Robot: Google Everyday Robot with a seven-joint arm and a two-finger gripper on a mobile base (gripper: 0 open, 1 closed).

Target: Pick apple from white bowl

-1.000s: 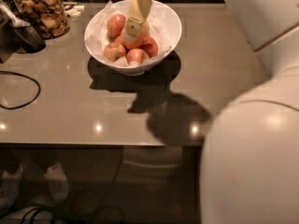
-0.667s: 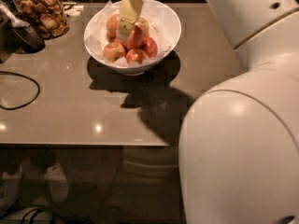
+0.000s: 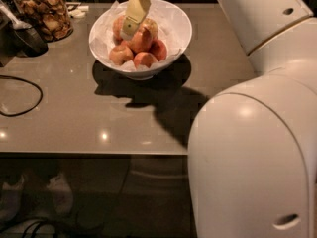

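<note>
The white bowl sits at the back middle of the table, lined with crumpled white paper and holding several apples. The apple, red with an orange-yellow blush, lies on top of the pile near the bowl's middle. My gripper comes down from the top edge of the view towards the bowl. Its cream-coloured tip is still above the upper left side of that apple. Smaller apples lie around and below it.
A glass jar of brown snacks stands at the back left, with a dark scoop beside it. A black cable loops on the left of the grey table. My white arm fills the right side.
My gripper has shifted a little to the left and lower over the pile of apples. My arm's white body has swung further into view on the right.
</note>
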